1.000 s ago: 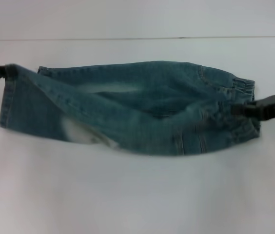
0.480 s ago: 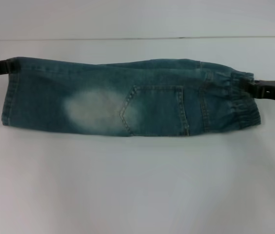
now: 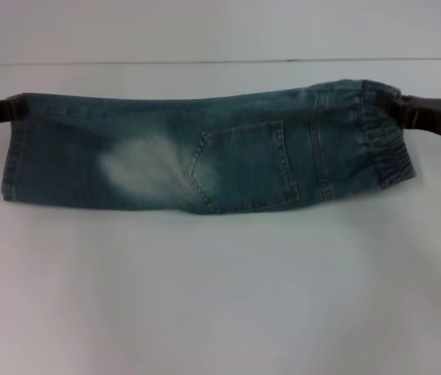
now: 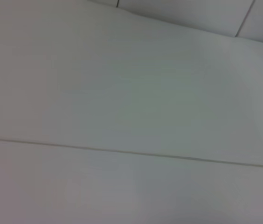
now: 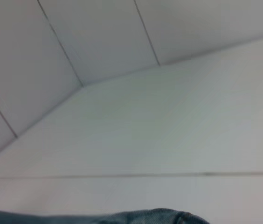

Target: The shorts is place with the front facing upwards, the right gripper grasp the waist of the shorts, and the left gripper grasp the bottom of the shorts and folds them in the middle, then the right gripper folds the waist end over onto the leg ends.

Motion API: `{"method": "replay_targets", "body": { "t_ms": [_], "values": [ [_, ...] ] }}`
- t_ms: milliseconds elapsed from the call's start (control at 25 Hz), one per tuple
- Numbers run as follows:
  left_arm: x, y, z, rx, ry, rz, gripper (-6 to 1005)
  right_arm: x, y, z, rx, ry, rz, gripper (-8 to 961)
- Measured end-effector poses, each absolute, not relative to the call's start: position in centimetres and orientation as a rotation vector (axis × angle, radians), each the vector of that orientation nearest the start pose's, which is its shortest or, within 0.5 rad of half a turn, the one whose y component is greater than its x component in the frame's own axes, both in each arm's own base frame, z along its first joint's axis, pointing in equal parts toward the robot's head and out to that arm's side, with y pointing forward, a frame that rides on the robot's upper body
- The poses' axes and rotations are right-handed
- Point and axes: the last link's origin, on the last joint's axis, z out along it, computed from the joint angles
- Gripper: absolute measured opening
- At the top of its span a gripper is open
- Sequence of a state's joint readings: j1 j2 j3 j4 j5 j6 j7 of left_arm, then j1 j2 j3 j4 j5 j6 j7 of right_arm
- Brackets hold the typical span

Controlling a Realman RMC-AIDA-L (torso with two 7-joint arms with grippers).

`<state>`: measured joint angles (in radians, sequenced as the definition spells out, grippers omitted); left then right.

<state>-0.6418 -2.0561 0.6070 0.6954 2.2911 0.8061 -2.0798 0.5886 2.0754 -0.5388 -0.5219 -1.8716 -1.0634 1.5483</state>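
Note:
The shorts (image 3: 205, 156) lie folded lengthwise as one long denim band across the white table, with a back pocket and a pale faded patch facing up. The gathered waist (image 3: 385, 144) is at the right end and the hemmed leg ends (image 3: 9, 156) at the left. My right gripper (image 3: 405, 105), on the arm with the white label, is shut on the far corner of the waist, which sits slightly raised. My left gripper (image 3: 14, 109) is shut on the far corner of the bottom of the shorts. A strip of denim (image 5: 159, 217) shows in the right wrist view.
The white table (image 3: 220, 297) stretches bare in front of the shorts, and its far edge (image 3: 205, 61) meets a pale wall behind them. The left wrist view holds only white surface with a seam line (image 4: 131, 153).
The lifted half of the shorts has come down over the other half, so they now lie as a flat band. The right gripper and the waist end have moved farther back and up.

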Motion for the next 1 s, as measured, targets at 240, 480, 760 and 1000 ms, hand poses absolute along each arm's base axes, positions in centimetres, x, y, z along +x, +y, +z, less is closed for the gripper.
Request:
{"method": "replay_targets", "body": {
  "t_ms": [240,480,760,1000],
  "values": [
    [-32.2,42.3,5.1,-1.878,-1.238,-0.332,73,30.0,39.6,2.4,-2.086,1.03,0.721,36],
    [-32.1,42.5,4.7,-1.878,-1.22,-0.31,77,29.9,40.4,2.2,-2.085,0.96,0.652,37],
    [-32.0,42.9,4.5,-1.852,-1.177,-0.298,81,30.0,41.4,0.9,-2.099,0.892,0.519,71],
    [-31.5,43.3,3.7,-1.857,-1.153,-0.289,84,29.3,42.0,0.2,-2.116,0.858,0.483,112]
  ]
}}
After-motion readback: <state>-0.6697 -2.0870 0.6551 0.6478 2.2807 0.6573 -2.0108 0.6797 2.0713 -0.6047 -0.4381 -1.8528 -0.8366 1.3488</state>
